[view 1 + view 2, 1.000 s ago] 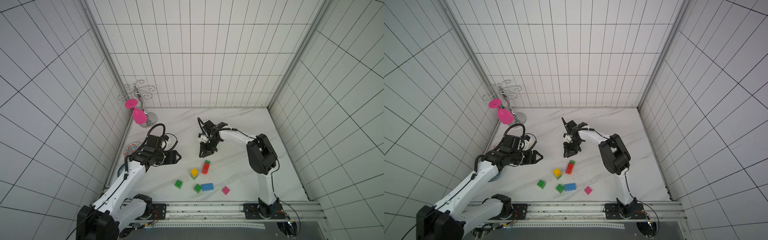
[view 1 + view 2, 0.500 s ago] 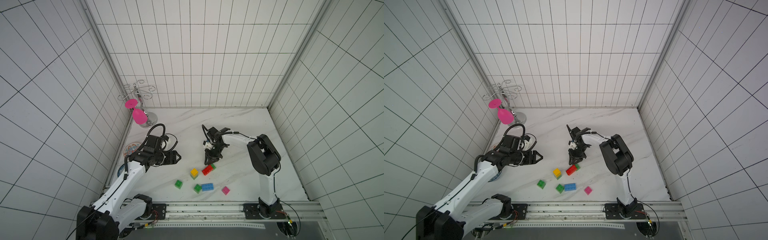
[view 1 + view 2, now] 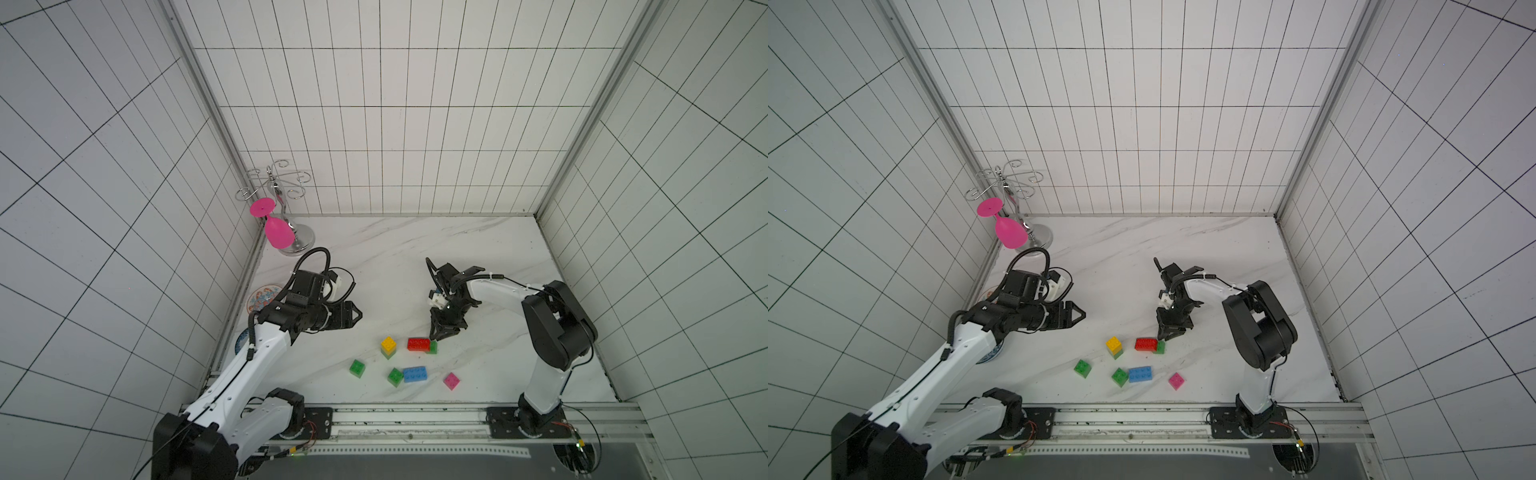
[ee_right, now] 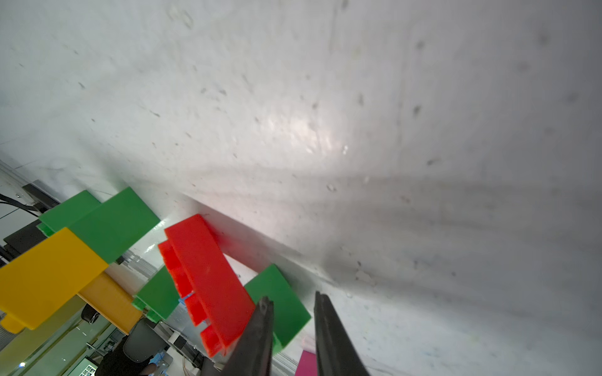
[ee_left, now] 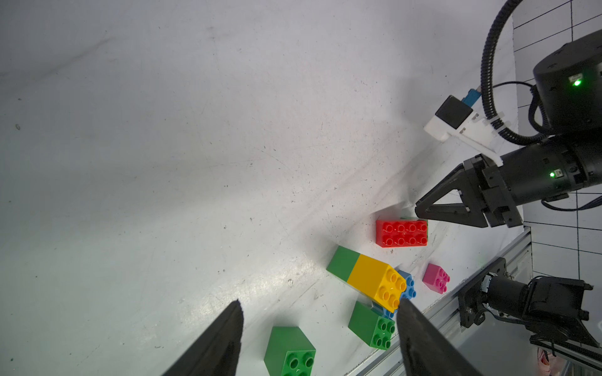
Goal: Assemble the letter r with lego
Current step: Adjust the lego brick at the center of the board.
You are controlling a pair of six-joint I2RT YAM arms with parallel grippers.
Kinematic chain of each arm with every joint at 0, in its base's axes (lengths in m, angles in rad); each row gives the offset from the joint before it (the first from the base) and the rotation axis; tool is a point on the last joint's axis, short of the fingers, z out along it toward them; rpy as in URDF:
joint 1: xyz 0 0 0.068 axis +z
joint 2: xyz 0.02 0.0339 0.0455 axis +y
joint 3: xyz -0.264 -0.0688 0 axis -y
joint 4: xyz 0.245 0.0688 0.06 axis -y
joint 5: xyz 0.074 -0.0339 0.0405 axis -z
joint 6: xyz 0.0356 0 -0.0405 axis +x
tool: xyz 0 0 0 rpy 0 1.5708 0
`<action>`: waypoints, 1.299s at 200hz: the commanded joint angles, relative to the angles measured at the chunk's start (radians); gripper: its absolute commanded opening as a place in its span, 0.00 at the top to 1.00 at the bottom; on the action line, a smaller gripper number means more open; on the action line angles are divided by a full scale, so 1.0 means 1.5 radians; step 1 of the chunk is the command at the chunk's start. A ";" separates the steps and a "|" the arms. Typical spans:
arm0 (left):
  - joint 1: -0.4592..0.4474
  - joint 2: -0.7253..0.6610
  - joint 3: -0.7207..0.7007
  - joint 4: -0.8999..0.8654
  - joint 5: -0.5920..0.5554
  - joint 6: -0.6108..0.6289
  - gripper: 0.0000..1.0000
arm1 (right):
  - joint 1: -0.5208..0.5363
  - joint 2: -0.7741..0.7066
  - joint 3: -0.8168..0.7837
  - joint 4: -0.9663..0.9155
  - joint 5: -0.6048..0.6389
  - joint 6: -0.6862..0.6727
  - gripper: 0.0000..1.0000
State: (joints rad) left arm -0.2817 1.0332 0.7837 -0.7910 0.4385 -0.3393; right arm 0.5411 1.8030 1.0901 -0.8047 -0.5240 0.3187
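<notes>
left gripper (image 3: 359,318): wide open, empty, at 10 o'clock of the lego (image 3: 388,345). right gripper (image 3: 435,337): slightly open, empty, tips just at 12 o'clock of a green cube (image 3: 433,347) touching the red brick (image 3: 418,344).

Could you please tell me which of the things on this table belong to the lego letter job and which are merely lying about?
For the job: red brick, blue brick, yellow brick, pink brick, green cubes.

Lying about: pink glass, wire rack, patterned plate.
</notes>
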 commanded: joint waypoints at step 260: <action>0.000 -0.006 0.003 0.010 0.004 0.023 0.14 | 0.144 -0.320 -0.184 0.163 0.113 -0.495 0.42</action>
State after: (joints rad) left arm -0.2817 1.0237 0.7837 -0.7956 0.4316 -0.3302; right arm 0.7406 1.3018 0.8303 -0.5953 -0.3485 -0.3912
